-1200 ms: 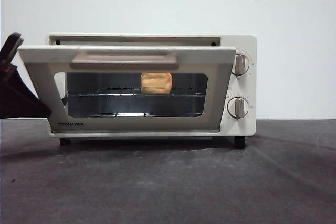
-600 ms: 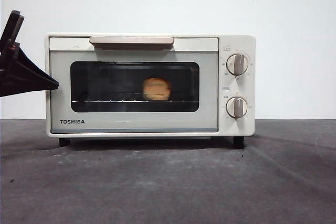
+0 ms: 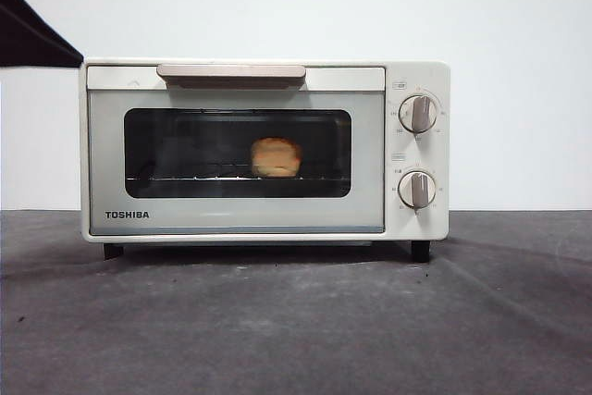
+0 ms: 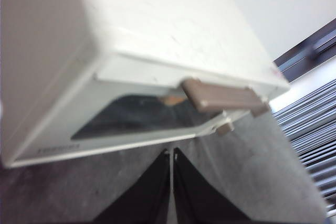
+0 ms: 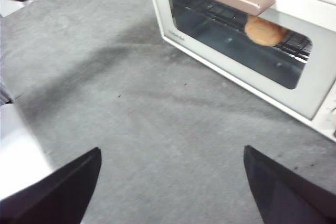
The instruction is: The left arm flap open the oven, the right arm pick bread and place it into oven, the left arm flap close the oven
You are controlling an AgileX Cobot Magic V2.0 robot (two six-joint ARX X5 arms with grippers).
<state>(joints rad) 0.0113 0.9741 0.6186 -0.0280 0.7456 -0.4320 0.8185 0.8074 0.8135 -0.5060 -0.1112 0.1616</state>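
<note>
Oven [image 3: 264, 150] shut, bread [image 3: 277, 156] apparently on rack

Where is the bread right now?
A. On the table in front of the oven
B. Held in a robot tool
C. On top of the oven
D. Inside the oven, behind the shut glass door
D: the bread sits on the wire rack inside the oven, seen through its closed glass door.

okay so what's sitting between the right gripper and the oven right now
Nothing: in the right wrist view only bare grey table stretches from the open right gripper to the closed oven, with the bread behind its glass.
</note>
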